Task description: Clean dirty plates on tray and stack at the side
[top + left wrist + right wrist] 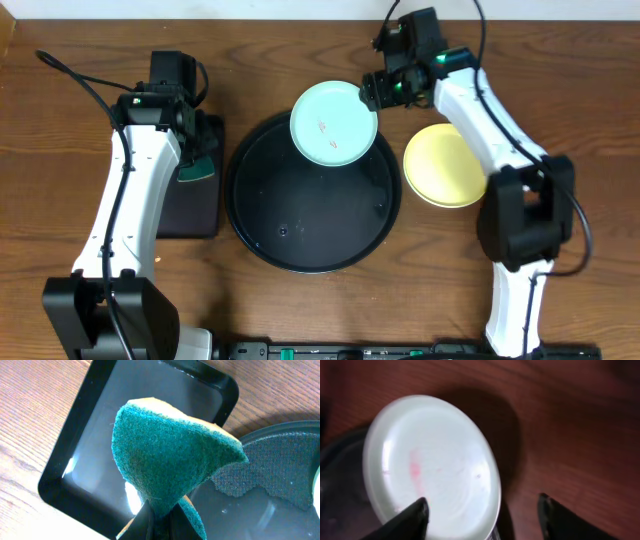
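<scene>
A pale mint plate (333, 123) with reddish smudges lies at the far side of the round black tray (300, 235), overlapping its rim. A pale yellow plate (445, 165) lies on the table to the right of the tray. No second mint plate shows. My right gripper (381, 92) is open at the mint plate's right edge. In the right wrist view its fingers (482, 501) straddle the plate's (430, 455) rim, one over the plate, one over the table. My left gripper (196, 158) is shut on a teal sponge (170, 455), its fingers (162, 521) pinching the sponge's lower end.
A smaller rectangular black tray (190, 212) lies left of the round tray, under the sponge; it also shows in the left wrist view (85, 450). The round tray's rim (280, 430) shows at the right of that view. Wooden table all round.
</scene>
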{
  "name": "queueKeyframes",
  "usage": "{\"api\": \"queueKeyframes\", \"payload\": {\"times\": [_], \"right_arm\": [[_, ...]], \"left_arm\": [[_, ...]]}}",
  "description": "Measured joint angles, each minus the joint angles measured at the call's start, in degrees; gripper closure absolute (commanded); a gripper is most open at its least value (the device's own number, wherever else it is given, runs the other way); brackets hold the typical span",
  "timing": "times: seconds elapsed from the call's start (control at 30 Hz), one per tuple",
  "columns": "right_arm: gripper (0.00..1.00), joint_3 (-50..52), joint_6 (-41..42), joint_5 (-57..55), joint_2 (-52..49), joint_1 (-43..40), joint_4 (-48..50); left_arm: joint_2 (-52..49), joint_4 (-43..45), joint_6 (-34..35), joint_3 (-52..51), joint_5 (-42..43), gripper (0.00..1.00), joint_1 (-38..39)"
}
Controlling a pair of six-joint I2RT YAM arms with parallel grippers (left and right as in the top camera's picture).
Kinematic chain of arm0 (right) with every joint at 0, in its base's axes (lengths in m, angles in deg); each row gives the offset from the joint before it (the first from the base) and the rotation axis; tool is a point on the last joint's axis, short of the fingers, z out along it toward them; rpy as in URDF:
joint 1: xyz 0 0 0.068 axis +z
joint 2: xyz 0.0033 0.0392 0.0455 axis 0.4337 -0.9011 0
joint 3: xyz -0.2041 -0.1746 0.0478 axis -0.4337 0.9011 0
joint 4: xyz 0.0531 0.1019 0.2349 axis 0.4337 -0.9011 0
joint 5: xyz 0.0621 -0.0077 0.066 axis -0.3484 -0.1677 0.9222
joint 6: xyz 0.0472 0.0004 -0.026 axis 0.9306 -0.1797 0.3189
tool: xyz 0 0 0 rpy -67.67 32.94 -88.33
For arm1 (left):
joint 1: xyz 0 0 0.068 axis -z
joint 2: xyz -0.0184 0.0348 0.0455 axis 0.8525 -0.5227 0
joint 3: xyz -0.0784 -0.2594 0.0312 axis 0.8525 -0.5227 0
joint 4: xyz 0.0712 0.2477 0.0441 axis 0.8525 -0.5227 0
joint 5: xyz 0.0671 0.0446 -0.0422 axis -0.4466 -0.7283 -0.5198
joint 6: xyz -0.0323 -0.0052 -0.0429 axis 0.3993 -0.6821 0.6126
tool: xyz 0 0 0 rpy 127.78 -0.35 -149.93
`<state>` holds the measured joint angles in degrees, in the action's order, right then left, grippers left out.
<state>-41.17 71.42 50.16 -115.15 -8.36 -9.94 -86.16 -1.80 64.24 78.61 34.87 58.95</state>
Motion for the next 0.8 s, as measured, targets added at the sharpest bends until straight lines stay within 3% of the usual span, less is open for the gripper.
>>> {"api": "queueKeyframes", "payload": {"times": [0.17,0.33,0.6,0.8], "right_arm": [[0.63,-0.09,-0.87,1.46,-5.40,0.02,2.05],[0.97,-0.09,-0.96,3.50,-7.85,0.02,2.14],[0.99,-0.37,-0.33,5.66,-7.78,0.02,0.81],[0.99,-0.37,3.15,5.79,-5.42,0.17,-5.68]], "left_arm": [[0.00,-0.02,0.00,0.00,0.00,0.93,0.00],[0.00,-0.02,0.00,0.00,0.00,0.93,0.00],[0.00,-0.02,0.00,0.00,0.00,0.93,0.00],[0.00,-0.02,0.00,0.00,0.00,0.93,0.00]]}}
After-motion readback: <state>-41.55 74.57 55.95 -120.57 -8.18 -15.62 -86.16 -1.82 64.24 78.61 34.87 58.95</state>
